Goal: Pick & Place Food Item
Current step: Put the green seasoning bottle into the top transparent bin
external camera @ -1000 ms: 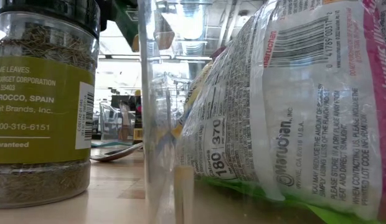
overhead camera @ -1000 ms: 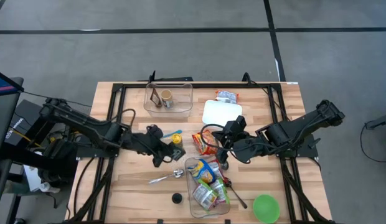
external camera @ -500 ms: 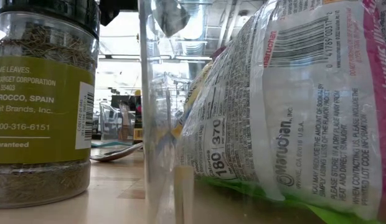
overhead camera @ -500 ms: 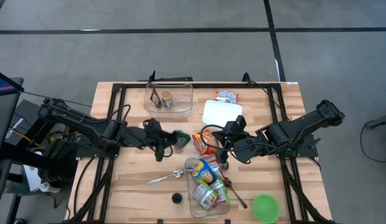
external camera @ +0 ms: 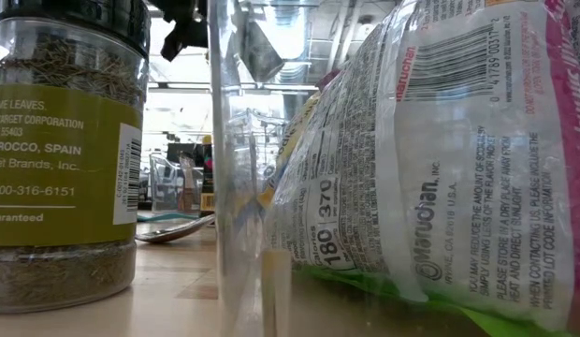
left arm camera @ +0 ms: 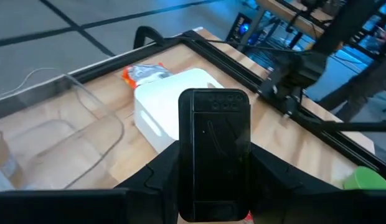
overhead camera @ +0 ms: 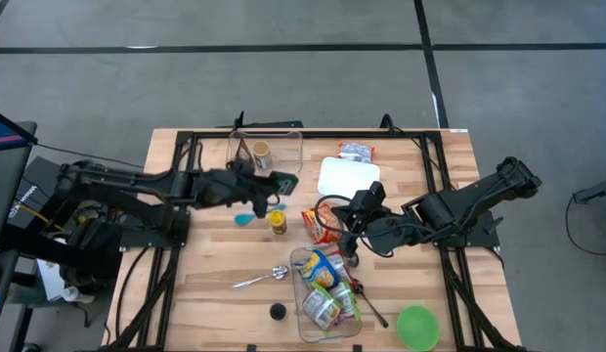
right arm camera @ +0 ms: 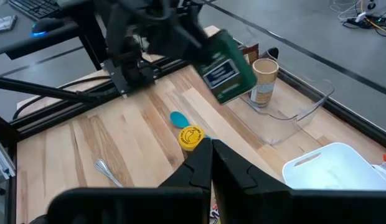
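Left gripper (overhead camera: 274, 183) carried green packet (right arm camera: 227, 70) toward clear bin (overhead camera: 265, 156).

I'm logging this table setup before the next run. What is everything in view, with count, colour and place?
Clear plastic bin: one, table's far side, holding a tan paper cup.
Clear plastic bin of food packets: one, near edge.
White square container: one, far centre.
Orange snack packet: one, on the near side of the white container.
Yellow-lidded jar: one, centre.
Blue spoon: one, beside the jar.
Metal spoon: one, near centre.
Green bowl: one, near right corner.
Green box: one, held aloft.
Left gripper: gripping the green box.
Right gripper: shut, at centre.
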You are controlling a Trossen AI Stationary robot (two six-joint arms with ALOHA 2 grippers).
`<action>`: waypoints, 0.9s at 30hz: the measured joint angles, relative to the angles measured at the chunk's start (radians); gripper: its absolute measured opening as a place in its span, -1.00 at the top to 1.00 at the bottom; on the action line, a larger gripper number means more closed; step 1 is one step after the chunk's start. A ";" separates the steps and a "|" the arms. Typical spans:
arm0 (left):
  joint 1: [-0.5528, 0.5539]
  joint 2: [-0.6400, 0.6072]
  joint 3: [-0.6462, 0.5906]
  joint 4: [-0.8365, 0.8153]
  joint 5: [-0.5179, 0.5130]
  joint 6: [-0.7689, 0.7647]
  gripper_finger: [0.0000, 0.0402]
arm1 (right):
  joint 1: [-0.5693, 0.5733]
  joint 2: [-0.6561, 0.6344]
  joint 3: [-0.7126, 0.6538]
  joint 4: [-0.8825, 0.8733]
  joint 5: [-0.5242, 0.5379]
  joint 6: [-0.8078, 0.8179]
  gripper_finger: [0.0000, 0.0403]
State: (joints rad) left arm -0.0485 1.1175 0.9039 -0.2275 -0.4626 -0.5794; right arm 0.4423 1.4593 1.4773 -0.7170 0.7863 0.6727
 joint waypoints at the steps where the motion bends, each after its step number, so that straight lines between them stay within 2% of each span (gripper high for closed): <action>1: 0.021 0.000 0.000 0.000 0.018 0.000 0.35 | 0.000 0.000 0.000 0.000 0.000 0.000 0.99; 13: 0.277 0.005 0.000 -0.001 0.165 0.033 0.35 | 0.000 0.000 0.000 0.015 0.000 0.000 0.99; 22: 0.438 0.005 0.000 -0.058 0.331 0.310 0.34 | 0.000 0.000 0.000 0.015 0.000 0.000 0.99; 27: 0.496 0.004 0.000 -0.181 0.360 0.430 0.35 | 0.000 0.000 0.000 0.015 -0.001 0.005 0.99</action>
State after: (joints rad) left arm 0.4470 1.1215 0.9035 -0.4084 -0.1024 -0.1497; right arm 0.4423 1.4593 1.4773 -0.7018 0.7856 0.6778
